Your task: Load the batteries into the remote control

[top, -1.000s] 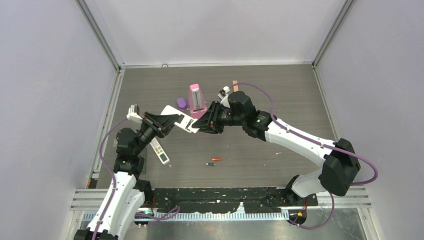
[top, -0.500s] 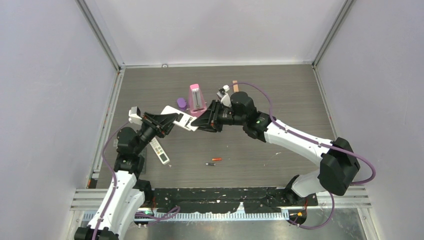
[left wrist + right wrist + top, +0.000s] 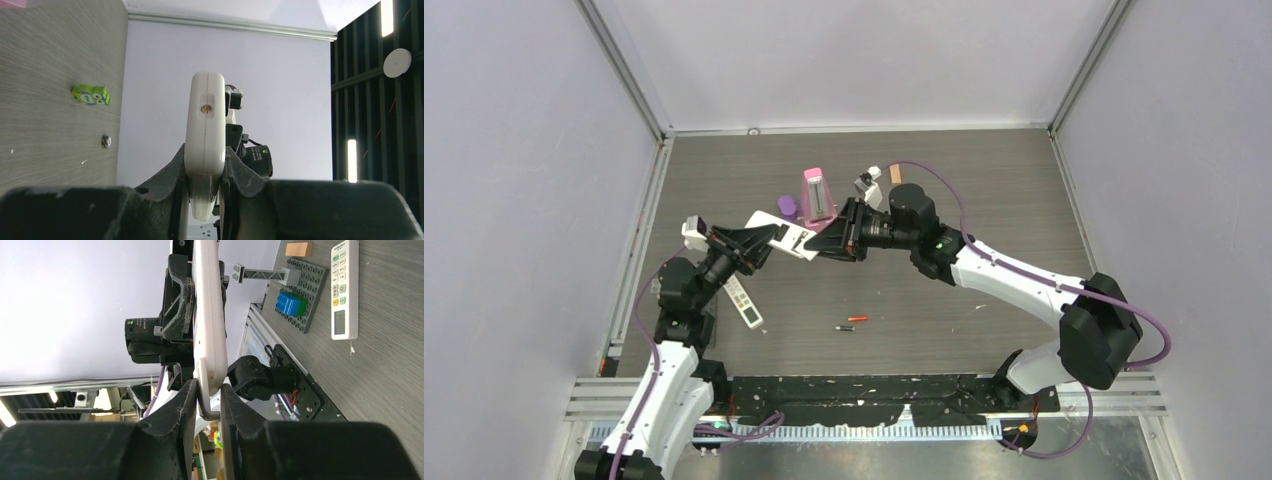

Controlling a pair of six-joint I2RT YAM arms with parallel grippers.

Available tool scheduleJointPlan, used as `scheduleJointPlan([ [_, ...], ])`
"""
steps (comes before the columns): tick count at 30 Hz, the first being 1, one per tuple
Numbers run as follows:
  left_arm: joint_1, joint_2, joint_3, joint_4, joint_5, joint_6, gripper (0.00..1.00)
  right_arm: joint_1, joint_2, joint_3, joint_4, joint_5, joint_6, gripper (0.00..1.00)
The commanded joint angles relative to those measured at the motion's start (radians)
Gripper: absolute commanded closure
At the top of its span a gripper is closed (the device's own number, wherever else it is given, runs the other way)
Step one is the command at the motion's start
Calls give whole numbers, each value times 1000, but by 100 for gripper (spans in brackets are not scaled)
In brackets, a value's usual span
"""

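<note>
Two grippers share one remote control (image 3: 786, 233), held up off the table (image 3: 984, 200) between them. The left gripper (image 3: 767, 240) is clamped tight on one end, and the right gripper (image 3: 821, 250) is pinched narrowly on the other. Below on the table, well apart from it, the red-orange battery (image 3: 857, 319) and the dark battery (image 3: 844, 327) lie side by side.

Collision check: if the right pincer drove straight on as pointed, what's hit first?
The white remote held in the right pincer lies along that line; beyond it, likely the left pincer, clamping the other end.
</note>
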Motion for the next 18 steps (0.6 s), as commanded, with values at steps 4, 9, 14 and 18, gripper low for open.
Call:
scheduleJointPlan([
  [4, -13, -11, 57, 125, 106, -50, 100, 19, 44, 50, -69, 1, -136, 73],
  [9, -13, -13, 82, 71, 135, -28, 100, 23, 63, 115, -178, 14, -246, 72],
  [14, -13, 0, 113, 6, 188, 28, 100, 22, 73, 138, -213, 11, -285, 71],
  [18, -13, 17, 137, -23, 244, 89, 100, 22, 82, 135, -217, 8, -279, 70],
])
